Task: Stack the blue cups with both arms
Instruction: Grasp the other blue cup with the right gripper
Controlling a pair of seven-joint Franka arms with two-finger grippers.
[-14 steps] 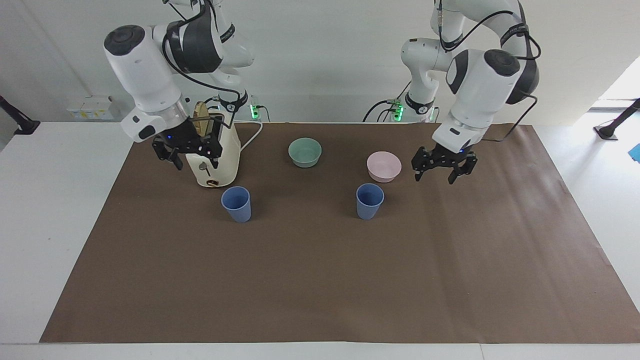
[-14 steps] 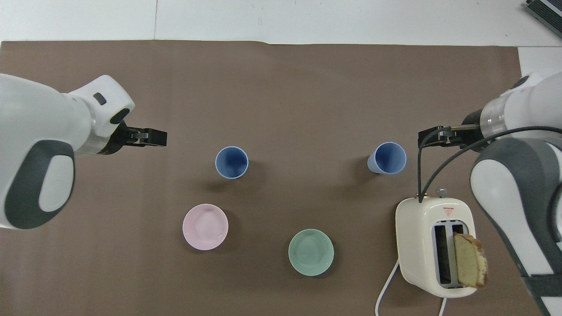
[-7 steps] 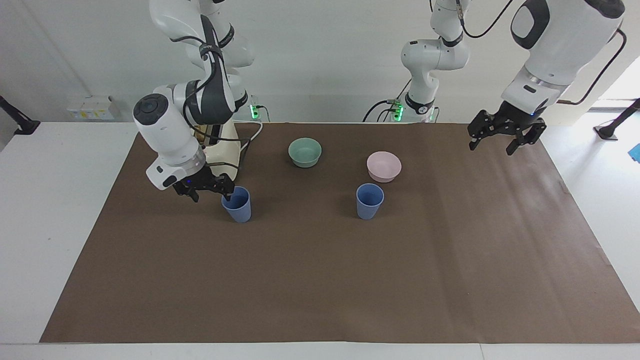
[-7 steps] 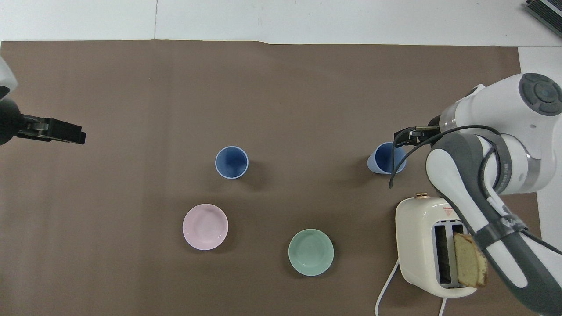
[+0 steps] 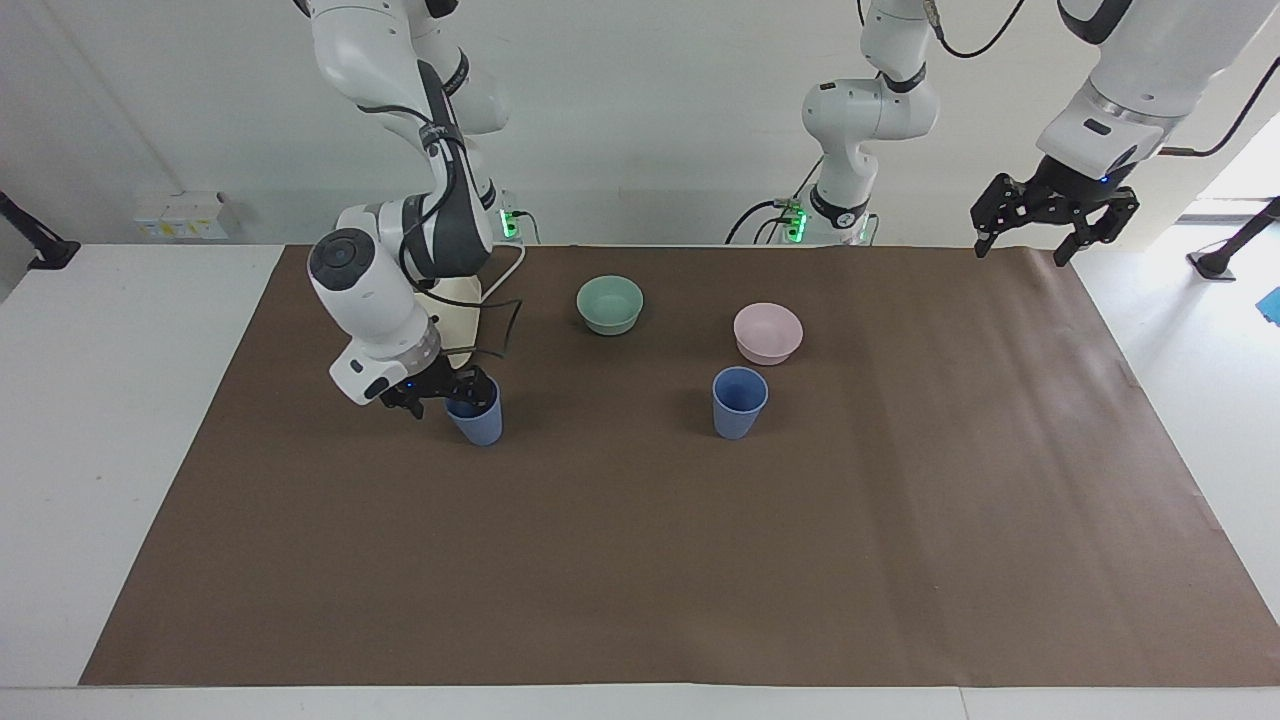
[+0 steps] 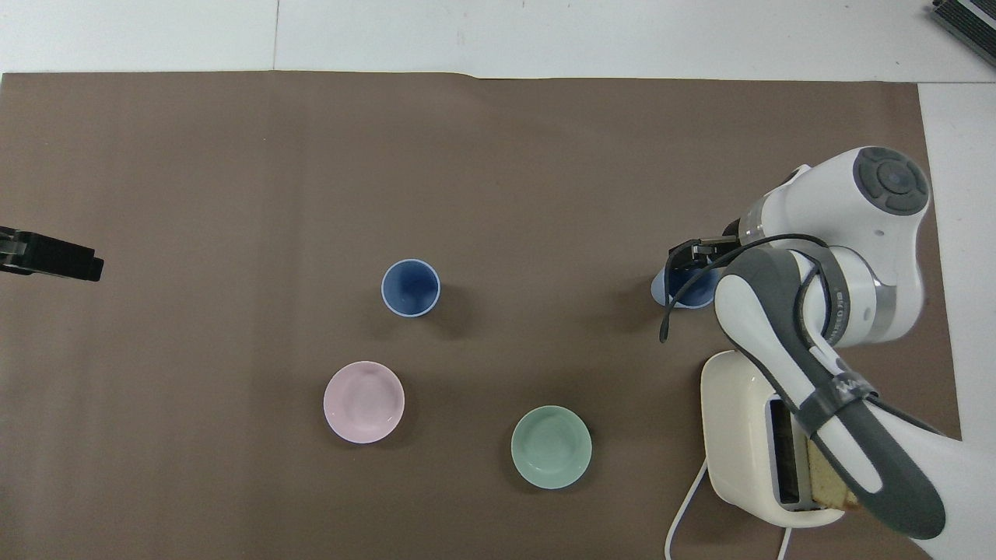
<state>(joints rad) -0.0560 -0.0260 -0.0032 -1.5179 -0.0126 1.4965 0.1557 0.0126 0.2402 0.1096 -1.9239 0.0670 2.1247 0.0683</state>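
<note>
One blue cup (image 5: 738, 403) stands upright on the brown mat, just farther from the robots than the pink bowl; it also shows in the overhead view (image 6: 411, 288). The other blue cup (image 5: 478, 420) stands upright toward the right arm's end, by the toaster, partly covered in the overhead view (image 6: 668, 292). My right gripper (image 5: 452, 393) is low at this cup's rim, open, with one finger at the rim's side away from the robots; it also shows from above (image 6: 691, 257). My left gripper (image 5: 1025, 245) is open and empty, raised over the middle of the mat's side at the left arm's end (image 6: 74, 264).
A cream toaster (image 6: 739, 420) with a bread slice (image 6: 829, 478) stands nearer to the robots than the right gripper's cup, mostly hidden by the right arm in the facing view (image 5: 462, 300). A green bowl (image 5: 610, 303) and a pink bowl (image 5: 768, 332) sit near the robots.
My right gripper came down from beside the toaster to the rim of the cup there. My left gripper rose and drew away toward the left arm's end of the table.
</note>
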